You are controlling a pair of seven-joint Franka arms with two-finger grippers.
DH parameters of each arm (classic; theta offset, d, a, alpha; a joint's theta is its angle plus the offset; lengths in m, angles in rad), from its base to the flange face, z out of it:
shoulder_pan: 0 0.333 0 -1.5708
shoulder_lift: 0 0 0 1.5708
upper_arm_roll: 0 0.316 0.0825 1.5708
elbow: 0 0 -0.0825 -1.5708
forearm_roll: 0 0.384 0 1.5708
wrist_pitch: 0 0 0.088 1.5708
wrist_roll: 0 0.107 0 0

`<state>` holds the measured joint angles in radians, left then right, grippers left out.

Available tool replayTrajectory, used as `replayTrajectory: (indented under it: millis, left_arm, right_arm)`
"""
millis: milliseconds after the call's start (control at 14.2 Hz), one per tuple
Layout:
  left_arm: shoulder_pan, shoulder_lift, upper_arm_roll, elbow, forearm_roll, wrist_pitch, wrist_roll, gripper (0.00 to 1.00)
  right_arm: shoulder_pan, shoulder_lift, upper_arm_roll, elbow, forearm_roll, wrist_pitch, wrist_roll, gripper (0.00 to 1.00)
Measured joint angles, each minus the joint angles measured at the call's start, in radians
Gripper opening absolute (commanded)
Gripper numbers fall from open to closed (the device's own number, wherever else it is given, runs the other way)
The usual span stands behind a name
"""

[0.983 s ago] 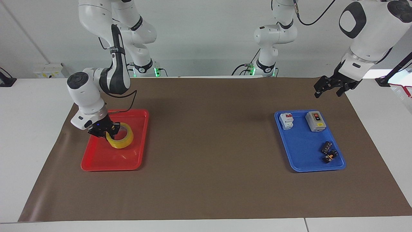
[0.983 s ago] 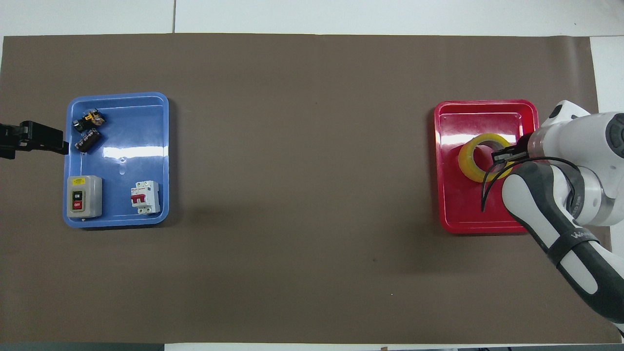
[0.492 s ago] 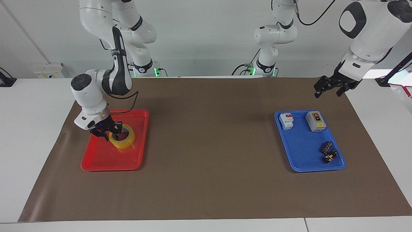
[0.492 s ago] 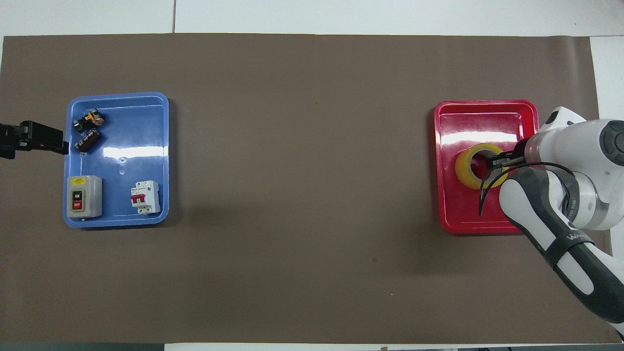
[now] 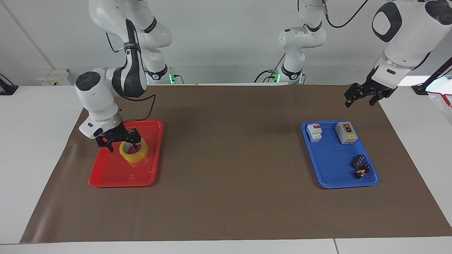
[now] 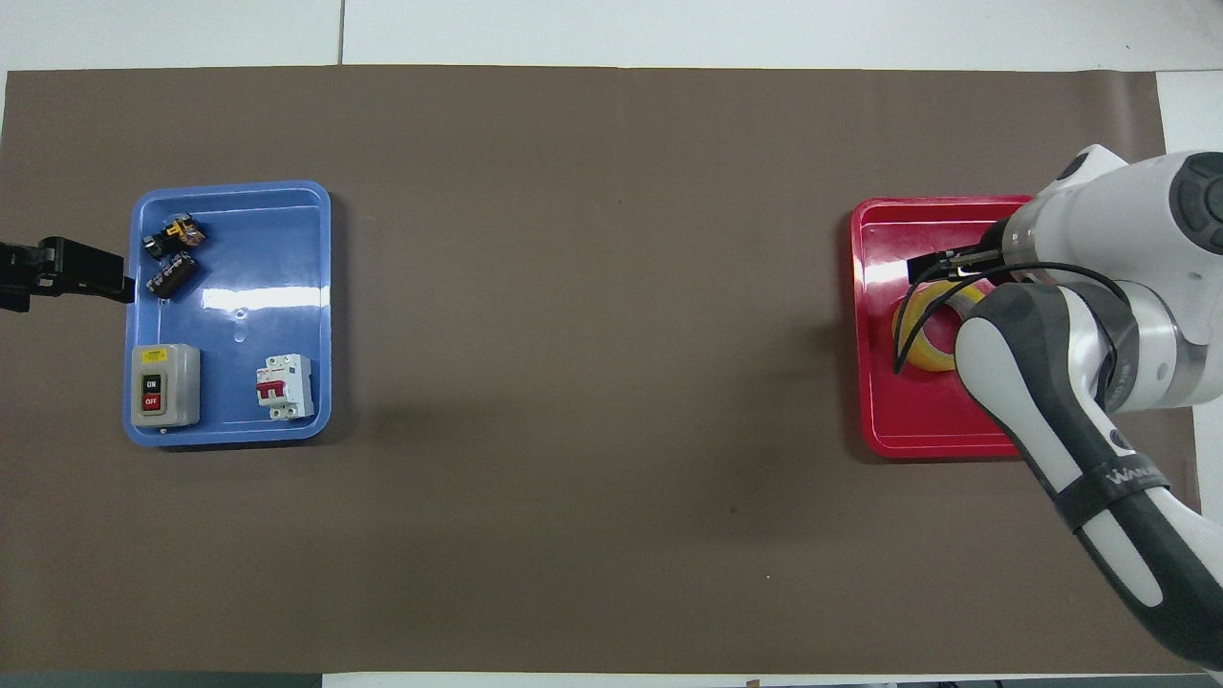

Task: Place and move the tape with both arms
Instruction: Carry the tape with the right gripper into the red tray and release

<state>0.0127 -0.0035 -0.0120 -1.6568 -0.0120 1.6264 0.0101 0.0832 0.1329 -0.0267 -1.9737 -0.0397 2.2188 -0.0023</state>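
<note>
The tape [image 5: 134, 152], a yellow roll with a pale core, lies flat in the red tray [image 5: 116, 176] at the right arm's end of the table. My right gripper [image 5: 122, 141] hangs just above the roll's rim, open, with nothing between its fingers. In the overhead view the right arm covers part of the tape [image 6: 919, 330], and the right gripper [image 6: 941, 266] shows over the red tray [image 6: 884, 420]. My left gripper [image 5: 360, 99] waits in the air, open and empty, over the mat's edge beside the blue tray [image 5: 332, 176]. The overhead view shows the left gripper [image 6: 115, 277] at its edge.
The blue tray [image 6: 306, 239] holds a grey on/off switch box [image 6: 164, 384], a white circuit breaker [image 6: 284, 386] and small black parts [image 6: 172, 253]. A brown mat [image 5: 229, 158] covers the table between the two trays.
My right gripper has opened and let go of the tape, then lifted a little. The roll dropped from tilted to flat in the red tray. The left arm has not moved.
</note>
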Motion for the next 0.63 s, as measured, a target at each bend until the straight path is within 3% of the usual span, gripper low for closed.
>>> replayTrajectory:
  millis: [281, 632]
  left_arm:
    - [0.000, 0.000, 0.000, 0.000, 0.000, 0.000, 0.000, 1.00]
    - [0.000, 0.000, 0.000, 0.000, 0.000, 0.000, 0.000, 1.00]
  right_arm:
    - [0.105, 0.011, 0.005, 0.168, -0.043, -0.206, 0.222, 1.00]
    - [0.076, -0.010, -0.009, 0.426, -0.043, -0.514, 0.233, 1.00]
